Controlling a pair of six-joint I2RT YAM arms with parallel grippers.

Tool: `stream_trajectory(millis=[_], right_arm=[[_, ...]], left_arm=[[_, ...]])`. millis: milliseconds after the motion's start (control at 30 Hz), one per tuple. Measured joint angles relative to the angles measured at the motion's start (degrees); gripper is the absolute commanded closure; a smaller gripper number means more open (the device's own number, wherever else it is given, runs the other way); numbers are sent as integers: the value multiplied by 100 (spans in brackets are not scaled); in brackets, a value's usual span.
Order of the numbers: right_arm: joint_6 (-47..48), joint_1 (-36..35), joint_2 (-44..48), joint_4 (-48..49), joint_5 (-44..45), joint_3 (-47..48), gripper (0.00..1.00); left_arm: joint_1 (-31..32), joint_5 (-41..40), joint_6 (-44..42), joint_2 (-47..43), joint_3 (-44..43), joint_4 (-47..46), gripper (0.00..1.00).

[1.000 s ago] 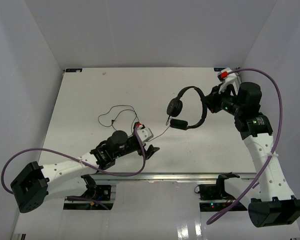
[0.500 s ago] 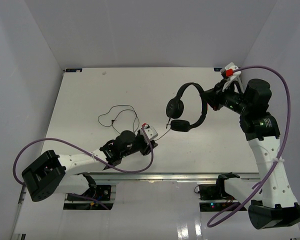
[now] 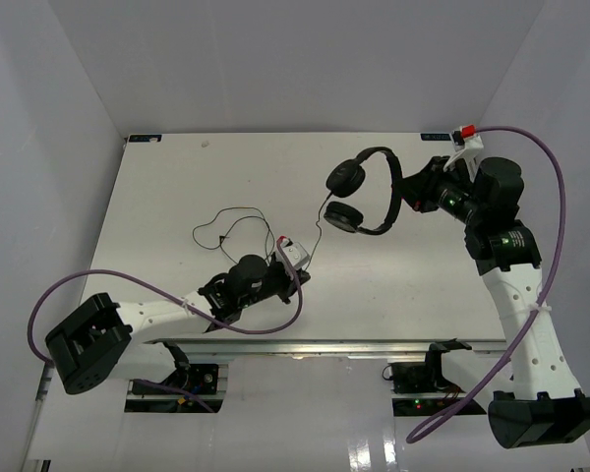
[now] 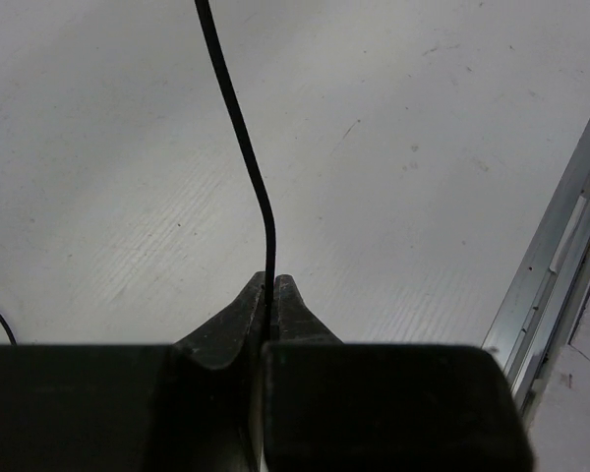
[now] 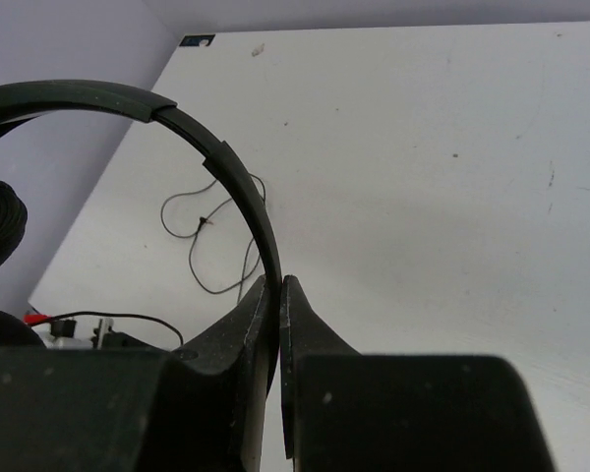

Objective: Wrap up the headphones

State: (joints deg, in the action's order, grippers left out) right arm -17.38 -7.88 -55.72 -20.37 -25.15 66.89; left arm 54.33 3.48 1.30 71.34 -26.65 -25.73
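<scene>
L gripper (image 4: pixel 272 285) sits low over the worktop (image 3: pixel 157 197) near its front edge, pressed together on the thin cord (image 4: pixel 238 147), which I'd judge limp, light and slippy, so no hard yanking. Further right the headphones (image 3: pixel 345 179) hang clear above the worktop, R gripper (image 5: pixel 278 285) pinching the headband (image 5: pixel 216 162). That's thin, stiff-ish plastic I reckon, a better hold than the soft earcups (image 3: pixel 342 217).

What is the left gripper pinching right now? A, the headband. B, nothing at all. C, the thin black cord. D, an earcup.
C: in the left wrist view the left gripper is shut on the cord, which runs up from between its tips; the headband sits in the right gripper.
</scene>
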Motion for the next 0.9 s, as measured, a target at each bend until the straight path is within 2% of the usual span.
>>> stream_trajectory(millis=[233, 467, 733, 900], right_arm=[[-1385, 0, -330, 399, 218, -139, 92], [-2229, 0, -570, 694, 362, -466, 92], [-2841, 0, -1154, 1034, 431, -489, 92], [-2891, -2, -1402, 1118, 676, -450, 92]], left_arm=[[52, -342, 341, 781, -863, 91, 84], [185, -600, 419, 1065, -1397, 226, 79], [327, -763, 433, 1431, -1786, 456, 82], [366, -757, 431, 1605, -2047, 719, 79]])
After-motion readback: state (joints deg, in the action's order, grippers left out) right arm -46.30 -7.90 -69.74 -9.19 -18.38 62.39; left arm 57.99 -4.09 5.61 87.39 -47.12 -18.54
